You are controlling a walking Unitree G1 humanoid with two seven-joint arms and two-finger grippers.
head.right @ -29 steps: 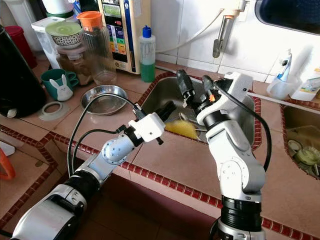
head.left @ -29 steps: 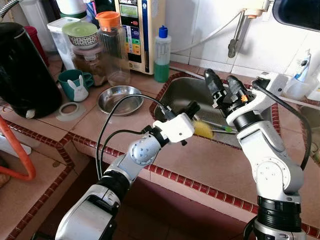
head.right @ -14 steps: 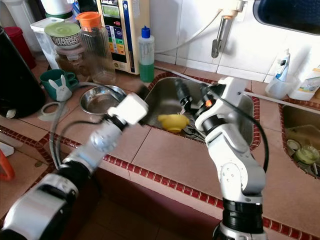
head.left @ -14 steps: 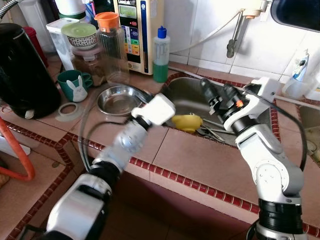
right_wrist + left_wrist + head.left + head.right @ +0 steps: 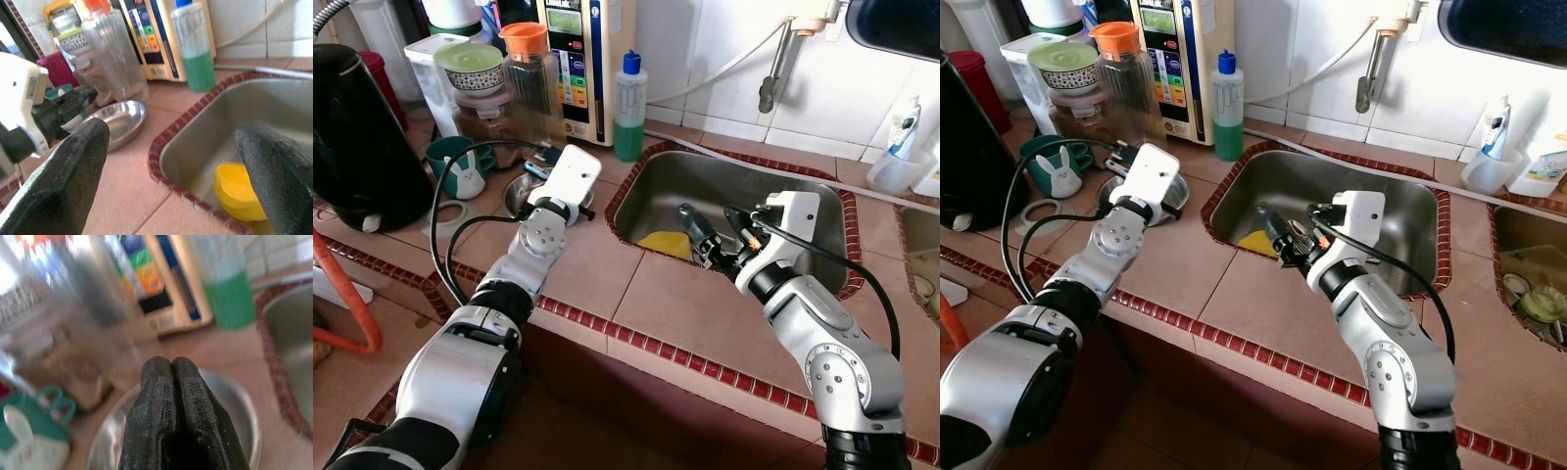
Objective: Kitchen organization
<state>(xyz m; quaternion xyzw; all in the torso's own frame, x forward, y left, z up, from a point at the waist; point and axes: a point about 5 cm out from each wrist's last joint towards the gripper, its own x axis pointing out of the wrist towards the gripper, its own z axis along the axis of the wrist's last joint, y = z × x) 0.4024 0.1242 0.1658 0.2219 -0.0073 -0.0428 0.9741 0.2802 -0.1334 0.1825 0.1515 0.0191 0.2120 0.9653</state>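
Little of the organizing looks done: the left gripper (image 5: 171,382), fingers pressed together and empty, is hovering over the steel bowl (image 5: 117,122) while the right gripper (image 5: 171,161), fingers spread wide, is reaching toward the yellow bowl (image 5: 664,244) lying in the sink (image 5: 783,176).

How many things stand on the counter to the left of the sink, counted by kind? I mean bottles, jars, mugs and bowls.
Bottles: 1, green soap bottle
Jars: 2, orange-lidded jar and pink-lidded jar
Mugs: 1, teal mug
Bowls: 2, steel bowl and green-lidded patterned bowl
Total: 6

Shiny steel sink (image 5: 822,196), glossy metal bowl (image 5: 120,120), matt terracotta tile counter (image 5: 705,313).
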